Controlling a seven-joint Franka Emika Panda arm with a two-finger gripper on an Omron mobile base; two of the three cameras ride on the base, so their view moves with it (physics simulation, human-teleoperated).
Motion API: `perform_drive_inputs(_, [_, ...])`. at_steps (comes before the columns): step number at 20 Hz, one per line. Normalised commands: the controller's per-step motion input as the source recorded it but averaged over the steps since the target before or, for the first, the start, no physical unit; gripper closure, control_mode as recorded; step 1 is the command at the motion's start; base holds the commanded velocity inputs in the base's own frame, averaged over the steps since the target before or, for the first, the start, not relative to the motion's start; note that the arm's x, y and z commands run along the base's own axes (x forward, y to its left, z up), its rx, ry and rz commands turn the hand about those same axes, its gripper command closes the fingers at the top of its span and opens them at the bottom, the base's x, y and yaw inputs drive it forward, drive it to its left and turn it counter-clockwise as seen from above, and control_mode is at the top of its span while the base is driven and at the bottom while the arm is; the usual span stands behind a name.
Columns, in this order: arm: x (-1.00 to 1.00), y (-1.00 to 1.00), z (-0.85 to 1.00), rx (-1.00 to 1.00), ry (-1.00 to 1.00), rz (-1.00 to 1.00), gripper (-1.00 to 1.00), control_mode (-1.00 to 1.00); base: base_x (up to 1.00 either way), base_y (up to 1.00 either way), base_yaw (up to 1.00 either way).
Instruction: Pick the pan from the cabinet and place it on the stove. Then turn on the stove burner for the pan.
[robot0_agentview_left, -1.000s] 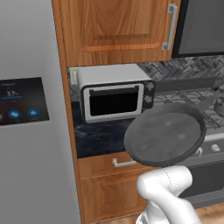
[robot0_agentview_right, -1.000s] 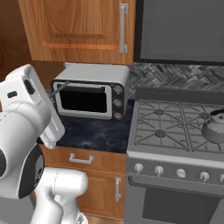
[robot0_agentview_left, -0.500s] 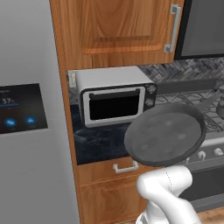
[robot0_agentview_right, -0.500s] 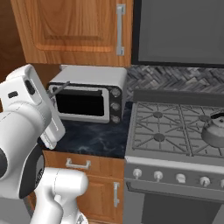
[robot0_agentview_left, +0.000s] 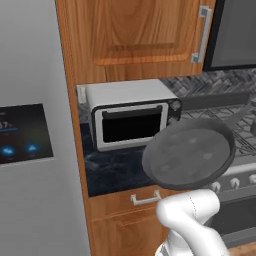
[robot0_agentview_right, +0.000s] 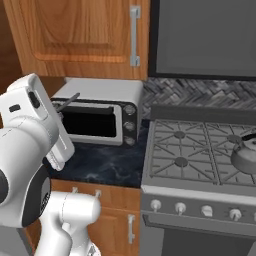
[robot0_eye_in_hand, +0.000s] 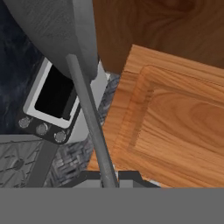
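Gripper (robot0_eye_in_hand: 109, 178) looks clamped on the pan (robot0_agentview_left: 189, 153) handle, tips barely visible; pan held in the air beyond it, before the toaster oven (robot0_agentview_left: 131, 119), stove (robot0_agentview_right: 200, 160) alongside

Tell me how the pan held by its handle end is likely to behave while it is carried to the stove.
The pan looks rigid, so it should not flex. The gripper holds the far end of its thin handle, so the wide dish probably levers downward and may rotate in the grasp. It also looks smooth, so slipping seems possible. The stove has raised grates.
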Motion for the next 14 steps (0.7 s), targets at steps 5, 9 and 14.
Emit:
perform_drive_inputs(5, [0.00,0.00,0.00,0.00,0.00,0.00,1.00,1.00,0.34,0.14,-0.03])
perform_drive_inputs(9, [0.00,0.00,0.00,0.00,0.00,0.00,1.00,1.00,0.30,0.18,-0.03])
perform_drive_inputs(14, [0.00,0.00,0.00,0.00,0.00,0.00,1.00,1.00,0.18,0.26,-0.01])
